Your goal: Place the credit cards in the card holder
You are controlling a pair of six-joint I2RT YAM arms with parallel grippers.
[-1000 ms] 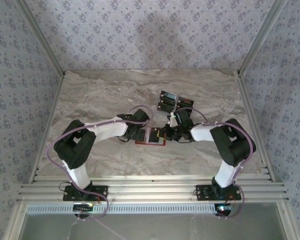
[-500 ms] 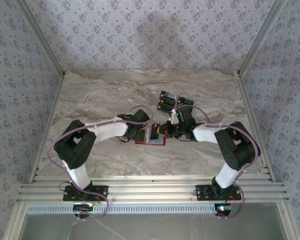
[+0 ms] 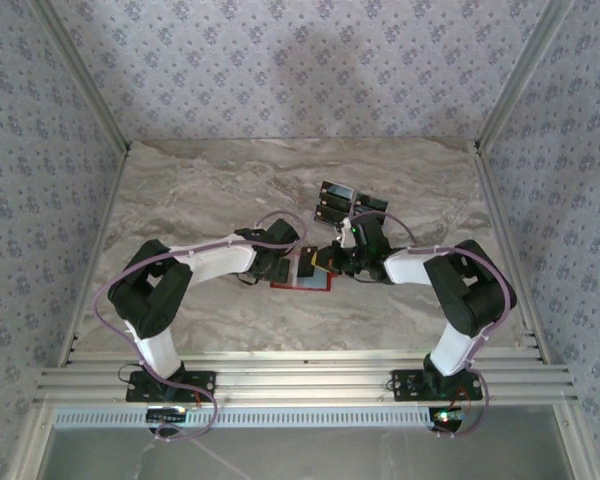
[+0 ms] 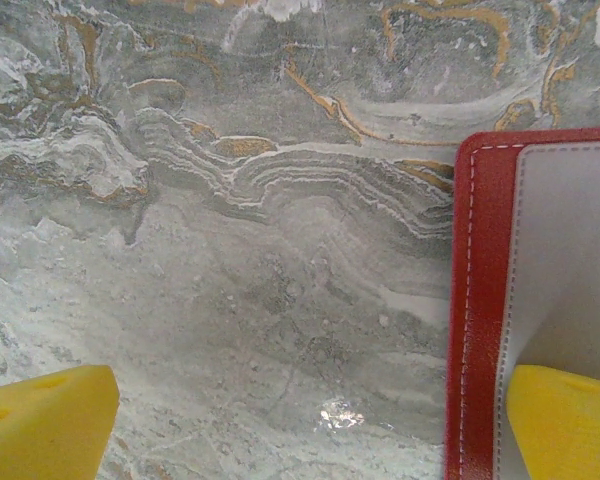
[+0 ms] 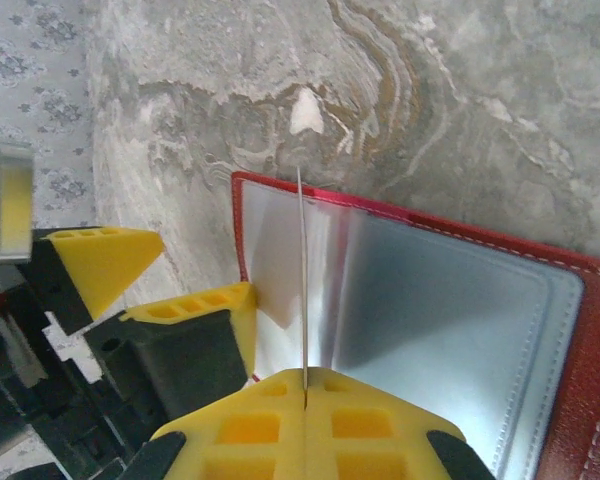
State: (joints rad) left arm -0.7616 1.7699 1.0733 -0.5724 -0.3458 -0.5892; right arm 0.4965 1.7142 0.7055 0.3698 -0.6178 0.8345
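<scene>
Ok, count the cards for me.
6. One card stands edge-on in the shut right gripper above the open wallet; five cards lie clustered on the table beyond it. Others may be hidden underneath.

**Small red leather-like folding card holder (image 3: 305,276) laid open on the marble worktop (image 3: 200,200)**

It is spread flat with its pale grey-blue pockets facing up, and white stitching is seen along the red border. One thin credit card (image 5: 302,260) is seen edge-on, standing upright over the pocket panel and pinched in the closed right hand (image 5: 305,402). Several flat black rectangular cards (image 3: 336,200) with light markings are laid close together further back on the worktop, apart from the card holder.
</scene>
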